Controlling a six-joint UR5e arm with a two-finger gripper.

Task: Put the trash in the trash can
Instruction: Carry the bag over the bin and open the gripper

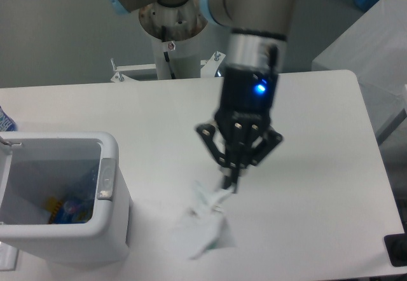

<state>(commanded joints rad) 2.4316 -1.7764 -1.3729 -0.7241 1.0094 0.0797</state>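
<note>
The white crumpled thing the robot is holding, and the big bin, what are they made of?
The wrapper looks like thin plastic film: white, matte, creased, hanging limp from the gripper. The bin looks like hard plastic: smooth white walls, thick rounded rim.

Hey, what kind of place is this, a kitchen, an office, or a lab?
Most likely a robotics lab or test cell: an industrial arm on a pedestal base behind a plain white table, its end effector holding a crumpled white wrapper near a white trash can.

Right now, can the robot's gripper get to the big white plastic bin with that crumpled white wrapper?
Probably yes. The gripper holds the crumpled white wrapper in the air, and nothing stands between it and the open white plastic bin.
</note>
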